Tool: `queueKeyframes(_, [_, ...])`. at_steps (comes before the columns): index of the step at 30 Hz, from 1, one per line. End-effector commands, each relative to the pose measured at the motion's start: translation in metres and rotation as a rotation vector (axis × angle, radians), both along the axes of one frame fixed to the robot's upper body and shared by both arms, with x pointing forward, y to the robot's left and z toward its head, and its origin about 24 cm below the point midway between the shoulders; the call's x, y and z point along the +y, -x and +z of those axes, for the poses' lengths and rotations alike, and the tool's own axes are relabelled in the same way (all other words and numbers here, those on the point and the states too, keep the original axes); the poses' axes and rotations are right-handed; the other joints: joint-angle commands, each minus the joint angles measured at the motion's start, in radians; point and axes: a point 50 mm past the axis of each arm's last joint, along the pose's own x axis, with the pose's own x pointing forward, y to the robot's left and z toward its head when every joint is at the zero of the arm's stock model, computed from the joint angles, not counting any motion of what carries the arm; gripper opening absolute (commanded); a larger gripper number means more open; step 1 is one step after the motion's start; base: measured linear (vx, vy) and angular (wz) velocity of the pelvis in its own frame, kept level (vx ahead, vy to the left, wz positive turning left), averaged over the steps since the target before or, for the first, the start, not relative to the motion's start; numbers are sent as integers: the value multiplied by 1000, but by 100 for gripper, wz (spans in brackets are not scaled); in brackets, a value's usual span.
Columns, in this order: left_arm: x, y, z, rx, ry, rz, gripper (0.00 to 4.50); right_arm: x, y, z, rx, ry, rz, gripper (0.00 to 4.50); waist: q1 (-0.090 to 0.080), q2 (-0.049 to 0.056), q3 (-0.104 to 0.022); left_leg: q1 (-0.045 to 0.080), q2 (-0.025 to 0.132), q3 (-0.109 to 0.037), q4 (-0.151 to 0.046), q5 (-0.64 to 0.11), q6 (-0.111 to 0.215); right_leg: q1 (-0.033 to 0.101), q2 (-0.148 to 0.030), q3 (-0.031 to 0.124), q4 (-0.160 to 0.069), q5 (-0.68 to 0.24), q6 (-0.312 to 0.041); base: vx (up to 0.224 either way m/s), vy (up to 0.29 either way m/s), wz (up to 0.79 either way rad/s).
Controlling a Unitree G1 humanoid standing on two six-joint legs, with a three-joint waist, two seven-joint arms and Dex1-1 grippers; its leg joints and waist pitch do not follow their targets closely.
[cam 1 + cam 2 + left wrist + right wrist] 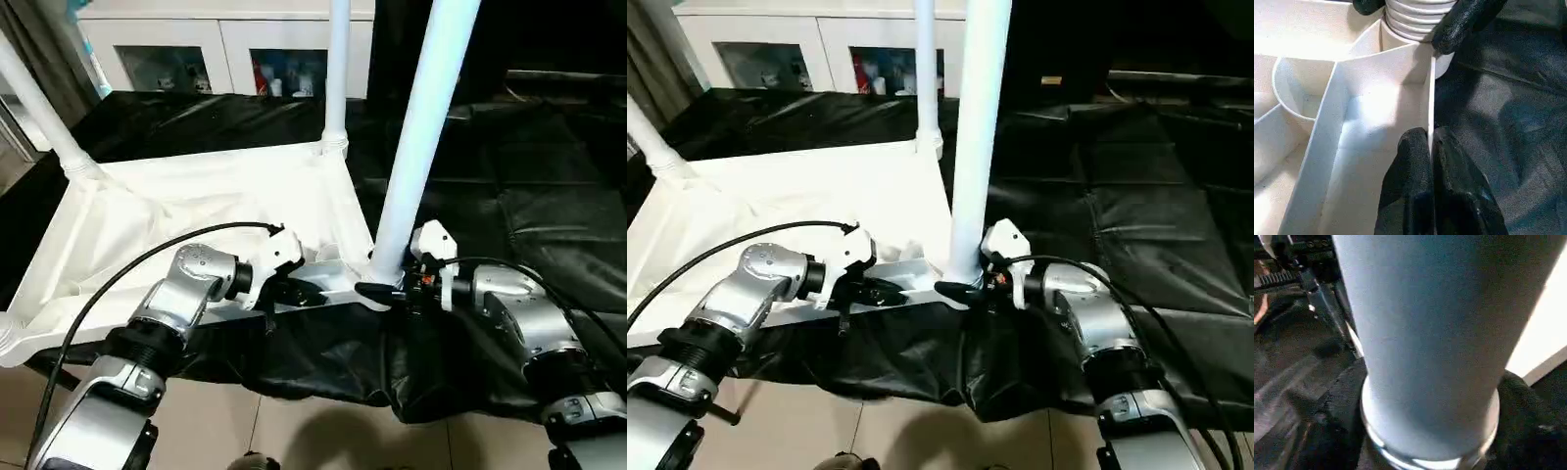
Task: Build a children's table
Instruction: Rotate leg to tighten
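Children's table [196, 211] lies upside down on a black sheet [519, 196] over a tiled floor [313, 431], legs up, before a white glass-door cabinet [225, 49].
Left gripper [1430, 147] pinches the top's thin edge wall; right gripper [387, 291] clasps the near leg [416, 137] at its corner socket [1415, 24], whose ribbed collar shows at the left wrist.

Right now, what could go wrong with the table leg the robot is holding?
The right hand grips the near leg only at its base, and the leg leans, so it might tip or sit crooked in its socket. The left hand pinches just the thin edge of the upside-down tabletop, which could slip free.
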Motion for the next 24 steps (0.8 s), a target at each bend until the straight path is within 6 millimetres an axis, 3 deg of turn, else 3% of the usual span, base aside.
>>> queueKeyframes(1, [-6,2,9,-13,75,-54,0,1,3,-1,21,-15,-2,292,0,-14,-83,17,38,-17,-63,-155,91,57,-54,39,-64,-144,-263,0,0,0])
queueKeyframes(4, [-7,2,9,-9,86,-36,0,3,4,-4,39,-42,-27,283,0,-17,-86,13,37,-17,-60,-123,105,58,-54,38,-60,-113,-264,0,0,0])
queueKeyframes(6, [-9,-3,8,-28,83,26,0,4,0,-10,50,-45,-113,279,-2,-16,-84,16,36,-16,-61,-134,99,54,-54,39,-64,-138,-260,0,0,0])
queueKeyframes(7, [-11,-8,8,-41,82,88,0,4,-4,-15,45,-37,-201,279,-3,-21,-85,16,36,-16,-61,-141,95,55,-55,38,-65,-151,-257,0,0,0])
queueKeyframes(8, [-14,-15,8,-59,81,163,0,4,-10,-24,58,-23,-343,278,-8,-17,-82,19,34,-16,-64,-163,72,51,-56,39,-72,-206,-246,0,0,0])
queueKeyframes(10, [-19,-20,7,-74,75,223,0,6,-13,-33,82,-13,-471,278,-14,-18,-81,17,31,-19,-68,-174,50,55,-56,38,-73,-237,-233,0,0,0])
queueKeyframes(11, [-26,-24,6,-89,71,263,0,10,-14,-40,104,-6,-552,277,-19,-18,-81,22,30,-20,-70,-196,29,53,-56,39,-80,-272,-217,0,0,0])
queueKeyframes(16, [-42,-28,5,-108,70,319,0,21,-15,-50,122,19,-654,277,-22,-17,-79,24,27,-19,-71,-228,33,53,-56,40,-90,-318,-196,0,0,0])
queueKeyframes(18, [-57,-29,5,-113,82,342,0,33,-18,-53,136,18,-712,277,-24,-14,-81,26,28,-21,-73,-239,29,52,-55,39,-92,-332,-186,0,0,0])
queueKeyframes(19, [-57,-29,5,-113,82,342,0,33,-18,-53,136,18,-712,277,-25,-14,-80,25,27,-21,-73,-241,28,52,-55,39,-93,-335,-185,0,0,0])
queueKeyframes(20, [-66,-28,7,-115,100,326,0,46,-21,-48,125,-34,-690,277,-27,-9,-82,27,28,-21,-74,-258,27,51,-56,39,-95,-338,-183,0,0,0])
queueKeyframes(21, [-66,-28,7,-115,100,326,0,46,-21,-48,125,-34,-690,277,-28,-12,-82,26,27,-22,-74,-260,27,52,-56,38,-94,-336,-184,0,0,0])
queueKeyframes(24, [-67,-26,8,-115,106,272,0,51,-23,-39,99,-87,-609,347,-27,-10,-84,24,27,-22,-73,-248,43,54,-56,39,-92,-299,-193,0,0,0])
